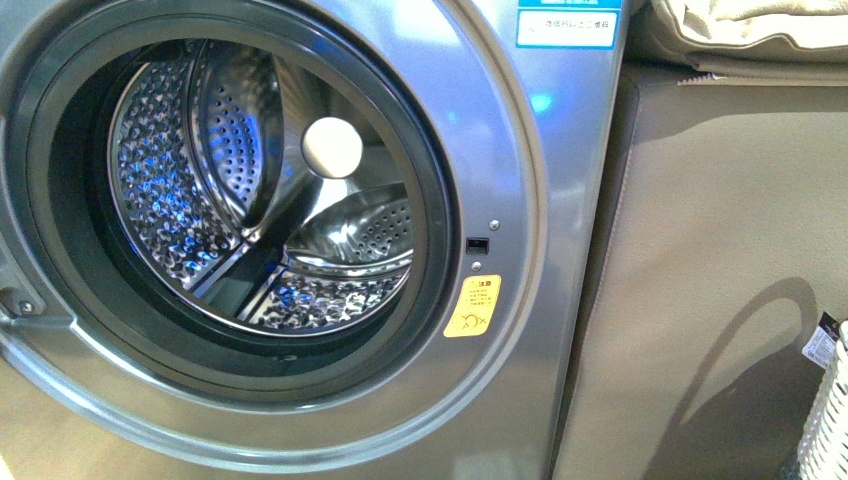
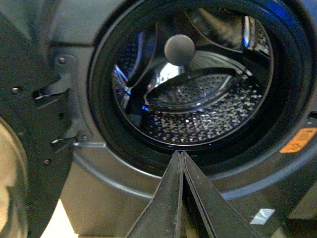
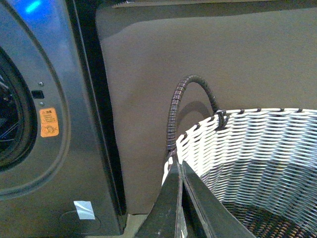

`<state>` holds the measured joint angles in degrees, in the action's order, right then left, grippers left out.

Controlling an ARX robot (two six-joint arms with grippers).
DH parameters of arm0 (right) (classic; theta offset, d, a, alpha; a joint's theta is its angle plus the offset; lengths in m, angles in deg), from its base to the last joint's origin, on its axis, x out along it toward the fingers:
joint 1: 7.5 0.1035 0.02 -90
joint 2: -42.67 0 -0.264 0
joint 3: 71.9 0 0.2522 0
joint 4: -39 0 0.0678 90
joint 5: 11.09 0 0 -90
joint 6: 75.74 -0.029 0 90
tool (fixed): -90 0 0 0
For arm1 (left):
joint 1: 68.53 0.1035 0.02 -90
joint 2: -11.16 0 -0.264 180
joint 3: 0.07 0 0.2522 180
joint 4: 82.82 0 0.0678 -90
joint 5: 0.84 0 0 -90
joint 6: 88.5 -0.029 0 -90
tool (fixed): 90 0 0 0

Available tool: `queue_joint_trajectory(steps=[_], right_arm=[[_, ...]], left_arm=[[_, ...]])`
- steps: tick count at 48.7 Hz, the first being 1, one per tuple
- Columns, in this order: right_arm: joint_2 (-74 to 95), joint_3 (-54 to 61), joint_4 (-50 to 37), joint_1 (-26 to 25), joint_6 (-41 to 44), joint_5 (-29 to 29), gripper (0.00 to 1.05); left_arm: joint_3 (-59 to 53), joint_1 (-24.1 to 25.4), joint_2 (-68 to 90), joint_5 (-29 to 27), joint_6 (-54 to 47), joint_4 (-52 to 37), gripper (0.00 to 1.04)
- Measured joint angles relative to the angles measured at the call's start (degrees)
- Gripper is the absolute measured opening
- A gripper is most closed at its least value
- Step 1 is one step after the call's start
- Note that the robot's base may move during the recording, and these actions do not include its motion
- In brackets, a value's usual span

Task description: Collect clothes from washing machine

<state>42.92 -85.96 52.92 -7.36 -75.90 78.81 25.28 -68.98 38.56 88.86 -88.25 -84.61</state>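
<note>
Drum bare; both tools pinched together.

Washer front: orange-yellow sticker beside door opening, pictogram and small print, unreadable. Top edge of washer: blue-white label, line of characters too blurred to read. Basket: white tag with black print, illegible.

Grey washing machine, dimpled silver drum, orange-yellow sticker, white woven basket.
</note>
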Motion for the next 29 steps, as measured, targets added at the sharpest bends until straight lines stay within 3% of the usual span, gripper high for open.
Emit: queue_joint_trajectory(steps=[29], right_arm=[[0.0,0.0,0.0,0.0,0.0,0.0,0.02]], left_arm=[[-8.2,0.3,-11.4,0.3,0.0,2.9,0.04]])
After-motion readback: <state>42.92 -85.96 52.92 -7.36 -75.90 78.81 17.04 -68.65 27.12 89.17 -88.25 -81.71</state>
